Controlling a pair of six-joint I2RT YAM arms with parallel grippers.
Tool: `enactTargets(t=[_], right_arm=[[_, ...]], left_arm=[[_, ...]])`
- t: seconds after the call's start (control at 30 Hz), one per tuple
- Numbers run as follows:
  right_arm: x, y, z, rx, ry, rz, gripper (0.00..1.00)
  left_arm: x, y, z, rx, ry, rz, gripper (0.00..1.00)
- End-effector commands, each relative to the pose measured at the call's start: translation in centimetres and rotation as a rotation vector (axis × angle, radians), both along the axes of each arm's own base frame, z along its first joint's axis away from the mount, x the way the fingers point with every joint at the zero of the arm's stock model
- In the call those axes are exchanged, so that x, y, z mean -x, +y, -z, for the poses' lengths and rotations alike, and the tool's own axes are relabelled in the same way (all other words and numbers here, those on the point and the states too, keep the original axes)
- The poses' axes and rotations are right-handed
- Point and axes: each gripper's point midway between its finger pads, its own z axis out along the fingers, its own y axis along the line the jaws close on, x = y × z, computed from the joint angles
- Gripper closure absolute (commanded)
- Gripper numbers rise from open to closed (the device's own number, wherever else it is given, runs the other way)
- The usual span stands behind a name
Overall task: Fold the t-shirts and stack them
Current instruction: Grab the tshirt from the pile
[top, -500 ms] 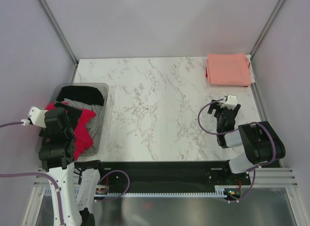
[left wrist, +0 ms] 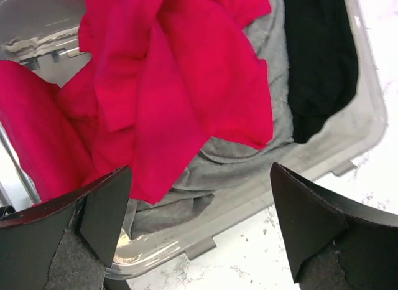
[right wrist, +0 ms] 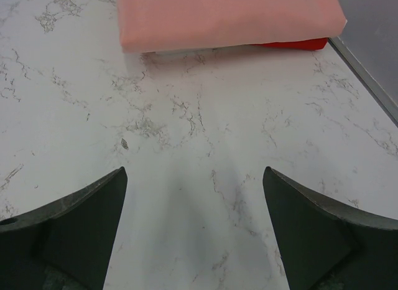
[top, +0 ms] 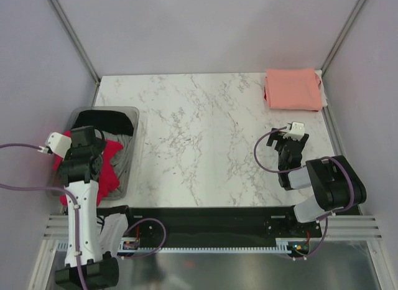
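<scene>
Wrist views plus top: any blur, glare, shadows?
Left wrist: red shirt sharp, left end effector dark with little detail, mild glare on the bin rim. Right wrist: soft shadow on the table under the right end effector, pink shirt crisp. Top external: even light, no blur seen.

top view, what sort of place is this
Probably a lab robot cell, not a home: a metal frame with plain panels boxes in the marble-look table, and two robot arms are bolted at its edge.

No legible text or labels anywhere
</scene>
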Motion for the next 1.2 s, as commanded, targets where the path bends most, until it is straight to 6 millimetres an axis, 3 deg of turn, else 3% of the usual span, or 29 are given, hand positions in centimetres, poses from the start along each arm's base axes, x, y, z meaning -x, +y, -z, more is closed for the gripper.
enactTargets(t=[0.0, 0.07, 0.17, 0.3, 0.53, 0.63, 0.67, 0.73, 0.77, 0.83, 0.9, 0.97, 1.0, 1.13, 1.17], right_arm=[[-0.4, 0.1, -1.3, -0.008, -0.055, -0.008, 0.02], [-0.4, 0.1, -1.4, -0.007, -0.058, -0.008, 0.02], [-0.4, 0.1, -1.4, -0.007, -0.058, -0.007, 0.02], [-0.4, 0.1, -1.3, -0.007, -0.055, -0.007, 0.02], [-0.4, 0.1, -1.3, -0.005, -0.054, -0.007, 0.02], [-0.4, 0.1, -1.3, -0.009, -0.057, -0.008, 0.02], [-0.4, 0.1, -1.3, -0.007, -0.056, -0.005, 0.02], [-0.4, 0.2, -1.3, -0.007, -0.055, -0.01, 0.02], [-0.4, 0.1, -1.3, -0.007, -0.055, -0.007, 0.02], [-0.4, 0.1, -1.3, -0.007, -0.056, -0.008, 0.02], [-0.4, 0.1, -1.3, -0.007, -0.056, -0.008, 0.02], [-0.4, 0.1, -1.3, -0.008, -0.055, -0.007, 0.02], [-0.4, 0.1, -1.3, -0.007, -0.056, -0.008, 0.02], [-0.4, 0.1, -1.3, -0.007, -0.055, -0.008, 0.02], [-0.4, 0.1, -1.3, -0.007, -0.056, -0.007, 0.02]], left_arm=[[-1.0, 2.8, -0.2, -0.054, 0.022, -0.104, 0.0], [-1.1, 4.5, 1.5, -0.015, 0.091, -0.15, 0.0], [-1.9, 5.3, 2.9, 0.011, 0.133, -0.18, 0.01], [-2.2, 6.8, 6.6, 0.128, 0.177, -0.254, 0.02], [-2.7, 8.6, 9.2, 0.17, 0.217, -0.348, 0.11], [-3.6, 8.4, 10.4, 0.202, 0.194, -0.338, 0.28], [-3.9, 8.2, 10.6, 0.214, 0.185, -0.331, 0.46], [-4.7, 8.0, 10.2, 0.229, 0.15, -0.309, 0.68], [-4.9, 7.9, 8.8, 0.216, 0.108, -0.293, 0.85], [-5.9, 7.5, 6.0, 0.201, 0.012, -0.249, 0.9], [-7.2, 6.2, 1.1, 0.191, -0.139, -0.146, 0.94], [-8.4, 4.4, -2.6, 0.199, -0.249, -0.062, 0.98], [-8.9, 3.0, -6.0, 0.201, -0.343, -0.002, 0.98], [-11.2, -3.3, -13.9, 0.2, -0.528, 0.182, 0.98], [-12.0, -6.8, -15.2, 0.222, -0.542, 0.286, 0.98]])
